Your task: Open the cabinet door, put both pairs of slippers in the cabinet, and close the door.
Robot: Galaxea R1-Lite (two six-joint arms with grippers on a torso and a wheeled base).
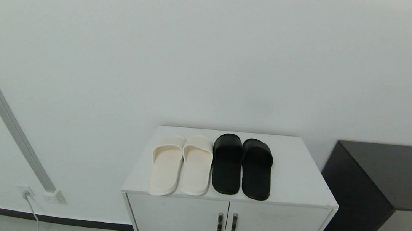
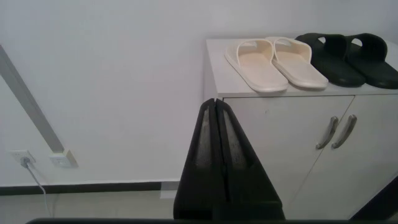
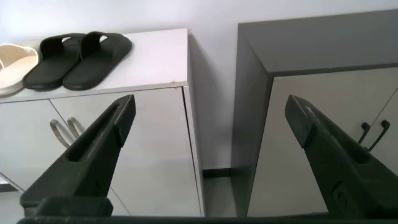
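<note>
A white cabinet [image 1: 299, 171] stands against the wall with both doors closed and two metal handles [image 1: 226, 223] at the centre seam. On its top lie a cream pair of slippers [image 1: 181, 164] on the left and a black pair of slippers [image 1: 242, 166] on the right, side by side. In the left wrist view my left gripper [image 2: 216, 109] is shut and empty, held off the cabinet's [image 2: 273, 130] left front corner, below the cream slippers [image 2: 273, 62]. My right gripper [image 3: 208, 109] is open and empty, in front of the cabinet's [image 3: 155, 130] right edge, with the black slippers [image 3: 78, 59] beyond it.
A dark grey cabinet [image 1: 383, 180] stands close to the right of the white one, with a narrow gap between them. A wall socket with a cable [image 1: 25, 193] and a grey wall duct [image 1: 3, 109] are at the lower left. Bare floor lies left of the cabinet.
</note>
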